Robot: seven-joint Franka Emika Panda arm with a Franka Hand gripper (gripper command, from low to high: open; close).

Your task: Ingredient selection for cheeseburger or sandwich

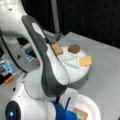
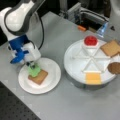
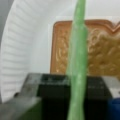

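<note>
White rounded arm (image 2: 18,17) with dark grey panels, blue wrist section, black cable, glowing blue light.

i see a white paper plate (image 2: 51,82) left of the round divided tray (image 2: 75,75) on the grey table (image 2: 62,105).

A tan square bread slice (image 2: 38,76) lies flat at lower left of a front view, with green lettuce (image 2: 33,70) held upright over its upper-left corner. At right, a red tomato disc (image 2: 90,40), second bread slice (image 2: 110,48), brown round patty (image 2: 114,67) and yellow cheese square (image 2: 93,78) are seen lying apart.
</note>
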